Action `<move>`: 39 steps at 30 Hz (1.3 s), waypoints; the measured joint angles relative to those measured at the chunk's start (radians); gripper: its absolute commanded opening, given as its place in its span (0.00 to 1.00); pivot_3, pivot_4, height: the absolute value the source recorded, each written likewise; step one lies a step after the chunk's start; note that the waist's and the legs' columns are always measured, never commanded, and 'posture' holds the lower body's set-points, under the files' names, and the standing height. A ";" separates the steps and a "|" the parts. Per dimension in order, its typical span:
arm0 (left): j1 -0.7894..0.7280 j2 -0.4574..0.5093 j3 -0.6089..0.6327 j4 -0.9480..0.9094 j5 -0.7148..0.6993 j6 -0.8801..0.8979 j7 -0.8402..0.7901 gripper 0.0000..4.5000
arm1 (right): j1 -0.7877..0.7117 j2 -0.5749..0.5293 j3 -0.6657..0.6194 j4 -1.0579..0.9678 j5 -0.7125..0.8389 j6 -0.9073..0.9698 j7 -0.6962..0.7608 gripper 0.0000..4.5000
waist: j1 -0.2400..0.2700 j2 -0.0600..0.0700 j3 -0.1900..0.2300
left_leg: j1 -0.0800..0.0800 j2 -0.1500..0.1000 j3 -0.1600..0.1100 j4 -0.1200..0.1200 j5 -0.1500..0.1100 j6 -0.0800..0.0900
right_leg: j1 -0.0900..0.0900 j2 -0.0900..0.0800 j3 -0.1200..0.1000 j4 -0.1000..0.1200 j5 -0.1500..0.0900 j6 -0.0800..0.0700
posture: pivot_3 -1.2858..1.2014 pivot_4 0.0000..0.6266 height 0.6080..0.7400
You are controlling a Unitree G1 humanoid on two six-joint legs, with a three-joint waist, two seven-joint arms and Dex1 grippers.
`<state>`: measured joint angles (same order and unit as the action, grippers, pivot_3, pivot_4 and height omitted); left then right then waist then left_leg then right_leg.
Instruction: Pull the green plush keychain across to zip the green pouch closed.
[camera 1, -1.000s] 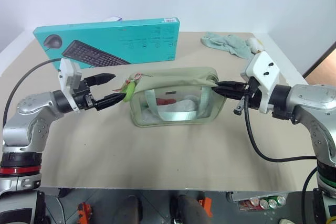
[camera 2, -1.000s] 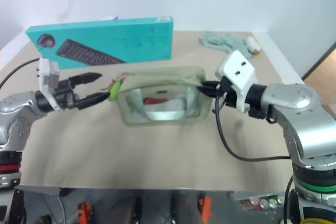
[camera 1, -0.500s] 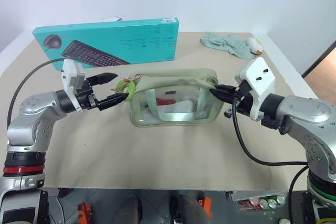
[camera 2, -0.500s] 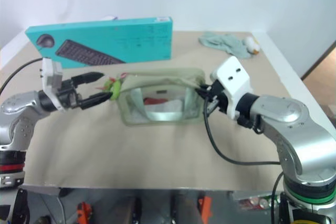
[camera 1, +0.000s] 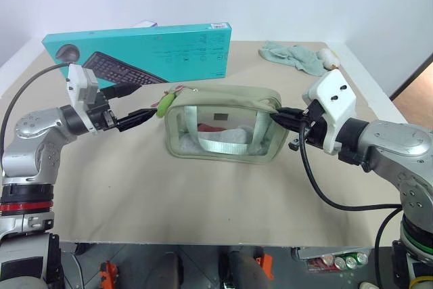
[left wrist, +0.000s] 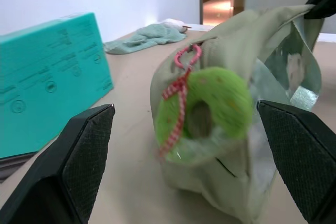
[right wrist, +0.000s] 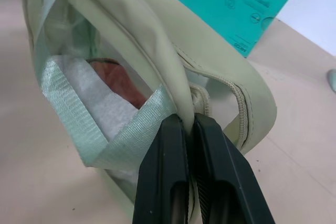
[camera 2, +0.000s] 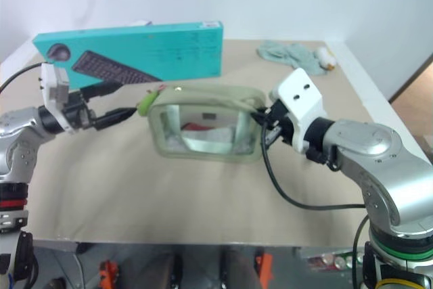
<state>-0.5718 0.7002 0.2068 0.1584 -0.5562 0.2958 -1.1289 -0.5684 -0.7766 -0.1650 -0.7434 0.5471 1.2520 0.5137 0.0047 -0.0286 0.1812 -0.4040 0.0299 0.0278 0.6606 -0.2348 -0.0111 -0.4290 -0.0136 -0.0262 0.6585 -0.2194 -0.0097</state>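
At the right end, the pale sage-green fabric pouch [camera 1: 223,121] is pinched by the right gripper [right wrist: 190,129] as an anchor; the fuzzy green ring keychain [left wrist: 202,109] hangs unheld between the wide-open left gripper [camera 1: 141,113] fingers.

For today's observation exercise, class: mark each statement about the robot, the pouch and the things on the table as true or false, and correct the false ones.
1. The right gripper is shut on an edge of the green pouch. True.
2. The left gripper is clamped on the green plush keychain. False: its fingers stand open, the keychain between them, ungripped.
3. The teal keyboard box stands behind the pouch. True.
4. The crumpled cloth lies inside the pouch. False: it lies at the table's far right corner.
5. The keychain hangs at the pouch's left end. True.
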 measured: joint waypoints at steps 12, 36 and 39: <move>0.168 -0.023 0.030 -0.202 -0.051 0.111 0.120 1.00 | 0.036 0.063 0.001 -0.001 0.005 -0.039 -0.070 0.24 | -0.001 0.000 0.000 | -0.001 0.000 0.000 0.000 0.000 0.000 | -0.001 0.000 0.001 0.000 0.000 0.000 | 0.52 0.24 1.00; 0.187 -0.091 -0.018 -0.251 -0.047 0.126 0.179 1.00 | 0.418 0.238 -0.109 -0.037 0.029 -0.408 -0.090 0.48 | 0.000 -0.001 -0.001 | 0.001 0.000 0.000 0.001 0.000 0.000 | 0.001 0.001 0.000 0.000 0.001 0.001 | 0.52 0.24 1.00; 0.187 -0.091 -0.017 -0.249 -0.041 0.125 0.179 1.00 | 0.417 0.237 -0.107 -0.006 0.029 -0.434 -0.075 0.28 | 0.000 -0.001 -0.001 | 0.001 0.000 0.000 0.001 0.000 0.000 | 0.001 0.001 0.001 0.000 0.001 0.001 | 0.52 0.24 1.00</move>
<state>-0.3852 0.6091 0.1894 -0.0901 -0.5974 0.4212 -0.9496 -0.1515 -0.5397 -0.2723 -0.7491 0.5765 0.8176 0.4383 0.0048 -0.0296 0.1806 -0.4033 0.0301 0.0277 0.6615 -0.2346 -0.0109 -0.4283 -0.0127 -0.0256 0.6588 -0.2187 -0.0090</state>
